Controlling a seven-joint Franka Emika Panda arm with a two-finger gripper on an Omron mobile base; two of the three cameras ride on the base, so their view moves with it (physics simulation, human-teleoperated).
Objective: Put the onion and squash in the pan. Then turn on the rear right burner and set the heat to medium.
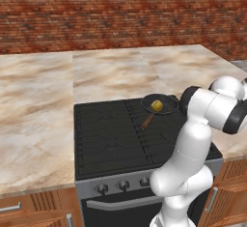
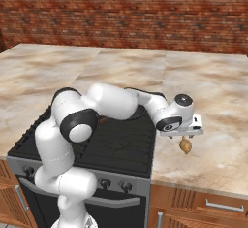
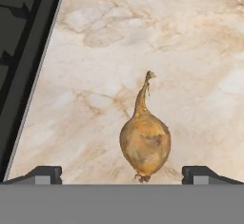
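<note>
The onion [image 3: 145, 142], a tan-orange bulb with a thin stem, lies on the marble counter [image 3: 157, 37] just right of the stove. My gripper [image 3: 123, 175] hangs right over it, open, and the bulb sits between the two fingertips [image 3: 45, 174], closer to the right one. From the right base view the gripper [image 2: 185, 138] hovers just above the onion [image 2: 185, 146]. The dark pan [image 1: 166, 106] with its brown handle stands on the rear right burner [image 1: 166, 117]. The yellow squash [image 1: 156, 106] lies inside it.
The black stove's edge [image 3: 33, 75] runs along the left of the hand view. Control knobs [image 1: 124, 184] line the stove front. Marble counter [image 1: 38, 105] spreads on both sides, with a brick wall [image 1: 120, 18] behind. My arm [image 2: 111, 101] stretches across the cooktop.
</note>
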